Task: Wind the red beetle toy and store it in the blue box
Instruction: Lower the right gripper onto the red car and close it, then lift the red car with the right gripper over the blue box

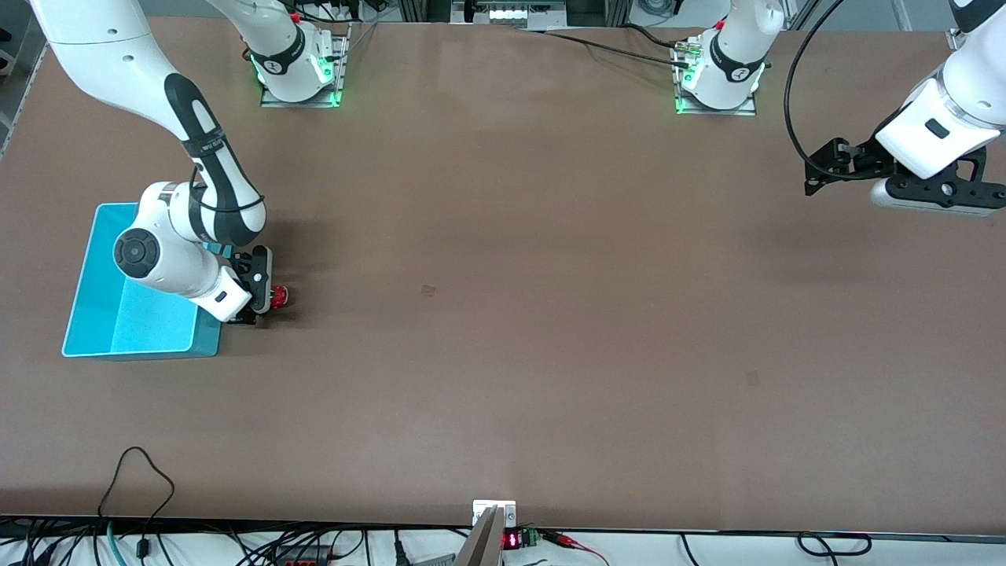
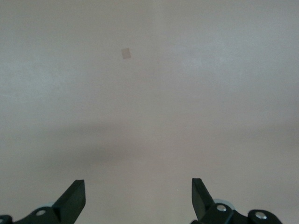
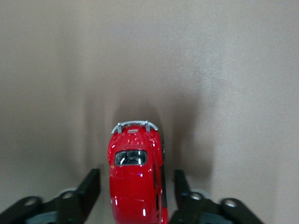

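The red beetle toy sits on the desk just beside the blue box, between the fingers of your right claw; these flank its sides with visible gaps, so the claw is released, not clamped. Judge the toy light, rigid and glossy, hence slippery: grip it low across the flanks. Your left claw waits spread over bare desk.

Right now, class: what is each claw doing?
Left claw: open, empty, waiting over the table.
Right claw: open, fingers either side of the red beetle toy, beside the blue box.
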Controlling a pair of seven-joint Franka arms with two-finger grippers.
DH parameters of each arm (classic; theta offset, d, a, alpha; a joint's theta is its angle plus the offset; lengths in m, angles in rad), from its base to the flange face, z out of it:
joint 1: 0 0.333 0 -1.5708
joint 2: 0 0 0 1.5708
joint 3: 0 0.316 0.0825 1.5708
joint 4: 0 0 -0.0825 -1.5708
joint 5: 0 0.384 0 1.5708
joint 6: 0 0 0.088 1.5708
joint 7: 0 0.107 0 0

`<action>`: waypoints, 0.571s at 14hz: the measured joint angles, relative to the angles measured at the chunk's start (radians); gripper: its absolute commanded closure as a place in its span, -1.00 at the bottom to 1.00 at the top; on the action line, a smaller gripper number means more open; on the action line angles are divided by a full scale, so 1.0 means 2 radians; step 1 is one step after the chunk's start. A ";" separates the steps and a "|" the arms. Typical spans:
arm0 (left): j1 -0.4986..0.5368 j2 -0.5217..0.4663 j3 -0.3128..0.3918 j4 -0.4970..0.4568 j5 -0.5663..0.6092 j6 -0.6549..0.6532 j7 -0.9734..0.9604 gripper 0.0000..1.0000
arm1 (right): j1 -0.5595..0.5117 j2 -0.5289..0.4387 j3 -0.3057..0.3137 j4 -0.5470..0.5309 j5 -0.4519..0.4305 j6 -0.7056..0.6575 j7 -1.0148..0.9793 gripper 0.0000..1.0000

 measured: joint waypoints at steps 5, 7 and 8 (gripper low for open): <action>0.001 0.003 0.000 0.000 0.000 0.000 -0.002 -1.00 | 0.000 -0.021 0.003 0.014 0.006 0.007 0.044 0.97; 0.001 0.003 0.000 0.000 0.000 0.000 -0.002 -1.00 | 0.001 -0.044 0.009 0.019 0.012 0.007 0.116 0.96; 0.001 0.004 0.000 0.000 0.000 0.000 -0.002 -1.00 | 0.001 -0.056 0.011 0.020 0.015 0.007 0.160 0.95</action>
